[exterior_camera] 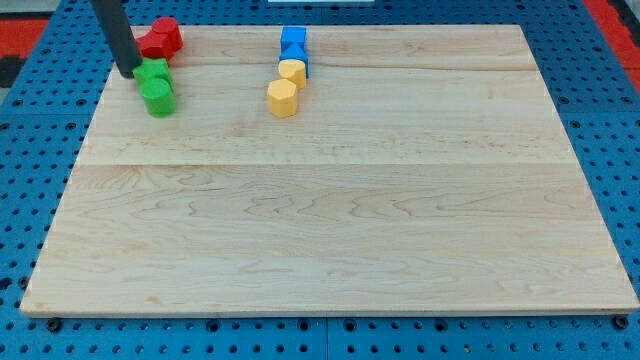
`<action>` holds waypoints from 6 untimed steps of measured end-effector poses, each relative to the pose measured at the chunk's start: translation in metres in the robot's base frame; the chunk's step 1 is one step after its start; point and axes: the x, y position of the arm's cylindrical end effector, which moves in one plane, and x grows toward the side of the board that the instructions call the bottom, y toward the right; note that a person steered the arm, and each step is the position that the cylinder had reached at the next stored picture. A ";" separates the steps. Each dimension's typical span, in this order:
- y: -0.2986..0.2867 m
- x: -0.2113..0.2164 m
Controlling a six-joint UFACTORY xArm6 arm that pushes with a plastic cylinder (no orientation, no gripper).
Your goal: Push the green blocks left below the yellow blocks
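Camera view. My tip point(131, 73) rests on the board at the view's upper left, touching or just beside the left edge of the upper green block point(154, 71). The rod carries no fingers, so there is nothing to spread or pinch; contact is made by the rod's end only. The lower green block point(158, 96) sits directly beneath the upper one, the two touching. The red blocks point(160, 38) lie just above the green pair, near the top edge of the board point(320, 250). The yellow blocks point(286, 88) stand well apart toward the view's centre, stacked diagonally below the blue blocks point(293, 48).

Risk assessment. The green pair already lies to the left of the yellow blocks and close to the board's left edge. A further push leftward is likely to drive a block off the board. A push from the tip's present left-side position moves the pair rightward instead. An off-centre contact is likely to rotate the upper block and separate the pair. A high sweep may drag the red blocks.

Materials. The blocks appear as smooth, solid-coloured, chunky pieces with rounded or faceted outlines; exact shapes cannot be resolved. The board is pale, planked wood with fine grain, set on a blue perforated base point(30, 130).
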 end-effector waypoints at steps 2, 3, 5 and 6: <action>0.013 0.072; -0.004 0.040; 0.052 -0.006; 0.088 0.063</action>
